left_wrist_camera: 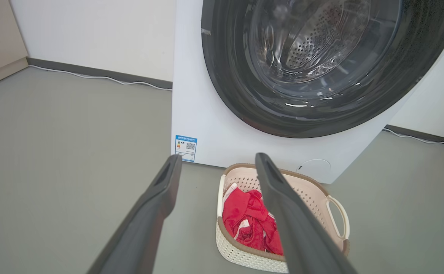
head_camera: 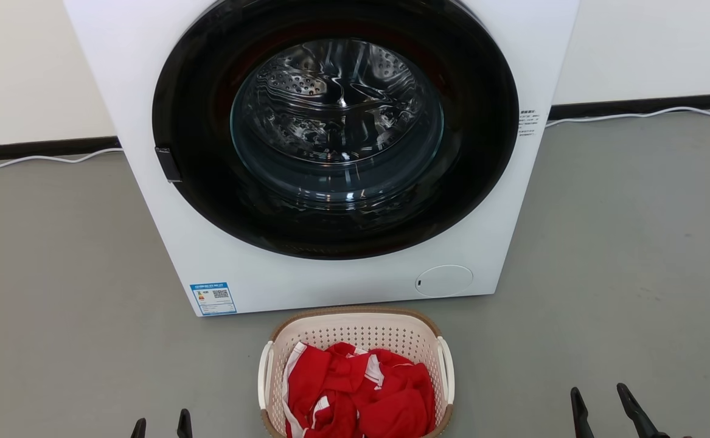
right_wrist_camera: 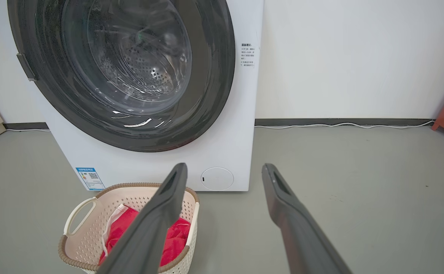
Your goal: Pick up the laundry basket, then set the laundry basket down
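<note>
Both of mine stand wide and hold nothing: the left end effector (head_camera: pixel 161 426) at 7 o'clock in the head view, the right end effector (head_camera: pixel 601 395) at 5 o'clock. The laundry basket (head_camera: pixel 355 331) stands upright on the floor (head_camera: pixel 56 274) at 6 o'clock between them, just in front of the washer (head_camera: pixel 330 280), with red cloth (head_camera: pixel 361 389) heaped inside. That would fit a basket waiting to be lifted as well as one already put back down, so I judge the hazards for either.

My right side is well apart from the basket and my left is near it. I think any two-sided grasp could meet unevenly and tip the load. The side handles (head_camera: pixel 264 374) are thin loops, and a long finger could slip off or snag one. A sideways nudge could shove the light basket against the washer. A tilt could spill the cloth.
</note>
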You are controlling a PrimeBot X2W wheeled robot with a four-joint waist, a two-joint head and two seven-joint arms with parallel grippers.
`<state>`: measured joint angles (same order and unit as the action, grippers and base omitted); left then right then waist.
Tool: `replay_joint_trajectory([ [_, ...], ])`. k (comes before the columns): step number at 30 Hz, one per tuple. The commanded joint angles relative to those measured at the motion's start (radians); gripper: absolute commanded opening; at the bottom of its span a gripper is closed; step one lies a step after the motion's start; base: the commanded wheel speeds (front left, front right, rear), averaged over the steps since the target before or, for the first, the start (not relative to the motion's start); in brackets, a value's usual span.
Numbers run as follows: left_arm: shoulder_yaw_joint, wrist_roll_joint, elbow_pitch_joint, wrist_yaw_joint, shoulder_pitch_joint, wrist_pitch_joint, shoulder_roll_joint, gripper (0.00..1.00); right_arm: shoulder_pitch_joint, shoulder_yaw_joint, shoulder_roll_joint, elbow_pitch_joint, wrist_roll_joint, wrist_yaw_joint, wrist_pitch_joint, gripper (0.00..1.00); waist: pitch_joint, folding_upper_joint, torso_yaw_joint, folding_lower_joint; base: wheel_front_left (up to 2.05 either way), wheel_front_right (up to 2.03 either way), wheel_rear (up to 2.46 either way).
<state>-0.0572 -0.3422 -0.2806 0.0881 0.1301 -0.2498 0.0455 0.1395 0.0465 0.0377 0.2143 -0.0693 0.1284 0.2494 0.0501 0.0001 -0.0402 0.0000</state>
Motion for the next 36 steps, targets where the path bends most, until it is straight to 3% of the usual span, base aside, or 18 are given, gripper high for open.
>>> replay_joint_trajectory([
  [1,0.034,-0.008,0.02,-0.002,-0.019,-0.012,0.005,1.0,-0.022,-0.026,0.013,-0.018,0.002,0.002,0.012,1.0,0.0,-0.0001,0.001,0.0,0.0,0.0,0.0],
  [11,0.042,-0.015,0.014,-0.003,-0.02,-0.012,0.005,1.0,-0.024,-0.032,0.013,-0.012,0.0,0.002,0.012,1.0,0.003,-0.0001,0.004,0.0,0.0,0.0,0.0],
  [12,0.01,-0.004,-0.006,-0.001,0.0,0.0,0.0,0.0,0.0,-0.007,0.0,0.006,-0.001,0.0,0.0,0.0,0.003,-0.0001,0.004,0.0,0.0,0.0,0.0],
  [19,0.012,-0.031,-0.056,0.001,0.002,0.013,-0.012,0.0,0.005,-0.006,-0.012,0.054,-0.036,0.0,-0.01,0.0,0.002,-0.0001,0.005,0.0002,0.0,0.0,0.0],
  [23,0.018,-0.072,-0.052,0.002,-0.005,0.025,-0.012,0.0,-0.002,-0.003,-0.011,0.051,-0.085,0.0,-0.022,0.0,0.003,-0.0001,0.006,0.0023,0.0,0.0,0.0],
  [27,0.022,-0.112,-0.049,0.003,-0.012,0.035,-0.011,0.0,-0.009,-0.001,-0.01,0.051,-0.134,0.0,-0.033,0.0,-0.001,-0.0001,0.007,0.0003,0.0,0.0,0.0],
  [36,0.032,-0.193,-0.042,0.006,-0.028,0.058,-0.01,0.0,-0.026,0.003,-0.009,0.049,-0.232,0.0,-0.056,0.0,-0.005,-0.0001,0.009,0.0,0.0,0.0,0.0],
])
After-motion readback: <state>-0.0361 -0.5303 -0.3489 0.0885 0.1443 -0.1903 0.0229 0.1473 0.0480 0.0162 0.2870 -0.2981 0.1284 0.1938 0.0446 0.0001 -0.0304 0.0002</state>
